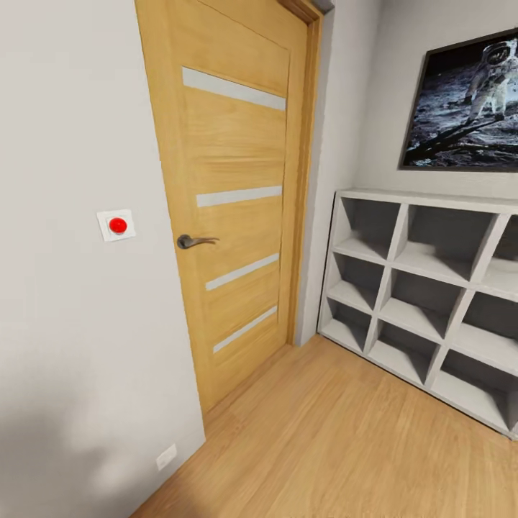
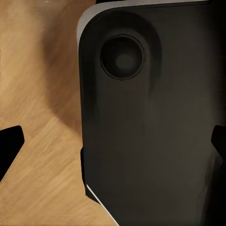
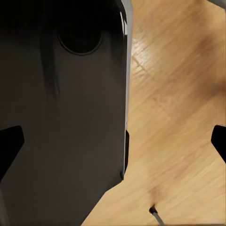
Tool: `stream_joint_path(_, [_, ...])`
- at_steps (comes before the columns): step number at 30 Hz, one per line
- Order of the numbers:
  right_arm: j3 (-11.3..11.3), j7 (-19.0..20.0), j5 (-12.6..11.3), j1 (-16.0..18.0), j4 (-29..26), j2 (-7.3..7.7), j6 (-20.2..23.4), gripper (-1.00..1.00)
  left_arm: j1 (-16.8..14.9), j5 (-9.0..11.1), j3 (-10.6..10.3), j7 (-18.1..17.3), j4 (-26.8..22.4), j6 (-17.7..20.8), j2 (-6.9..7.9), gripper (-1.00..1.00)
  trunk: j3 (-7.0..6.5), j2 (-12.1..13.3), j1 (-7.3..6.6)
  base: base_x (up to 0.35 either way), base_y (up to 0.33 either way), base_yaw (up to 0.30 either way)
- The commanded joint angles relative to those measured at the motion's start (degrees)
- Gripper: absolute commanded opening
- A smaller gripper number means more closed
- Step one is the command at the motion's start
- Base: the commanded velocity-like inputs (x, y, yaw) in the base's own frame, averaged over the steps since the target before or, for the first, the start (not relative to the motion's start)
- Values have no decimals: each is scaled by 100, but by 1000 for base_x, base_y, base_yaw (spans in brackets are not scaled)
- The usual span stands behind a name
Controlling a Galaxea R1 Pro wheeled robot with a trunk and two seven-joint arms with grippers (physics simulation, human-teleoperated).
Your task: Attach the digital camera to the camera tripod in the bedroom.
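Facing a closed wooden door (image 1: 234, 194) beside a grey cube shelf (image 1: 424, 288), both grippers hang released over wood floor (image 1: 324, 446), fingertips apart, grasping nothing.

Moon poster (image 1: 464, 104) and cube shelf (image 1: 424, 288) cut by right edge, door (image 1: 230, 194) top cropped

Soft, even light is filling the head view; wall (image 1: 65, 403) is shading grey low down (wrist views dim, slightly blurred).
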State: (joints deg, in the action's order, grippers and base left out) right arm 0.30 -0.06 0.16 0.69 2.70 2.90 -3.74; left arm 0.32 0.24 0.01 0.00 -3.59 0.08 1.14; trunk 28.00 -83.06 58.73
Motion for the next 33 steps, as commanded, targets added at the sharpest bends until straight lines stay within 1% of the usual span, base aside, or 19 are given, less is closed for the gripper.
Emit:
stream_joint_path(1, [3,-1,2,6,20,0,-39,100,3,2,-1,0,-10,1,1,100,4,-2,0,0,0,-238])
stream_joint_path(21, [3,-1,2,3,20,0,-39,100,3,3,-1,-1,-10,1,0,100,4,-2,0,8,3,-238])
stream_joint_path(26, [3,-2,2,4,20,0,-39,100,3,3,-1,0,-10,1,-1,100,4,-2,0,172,71,-238])
stream_joint_path(33, [3,-1,2,4,20,0,-39,100,3,4,-1,0,-10,1,0,100,4,-2,0,277,67,-238])
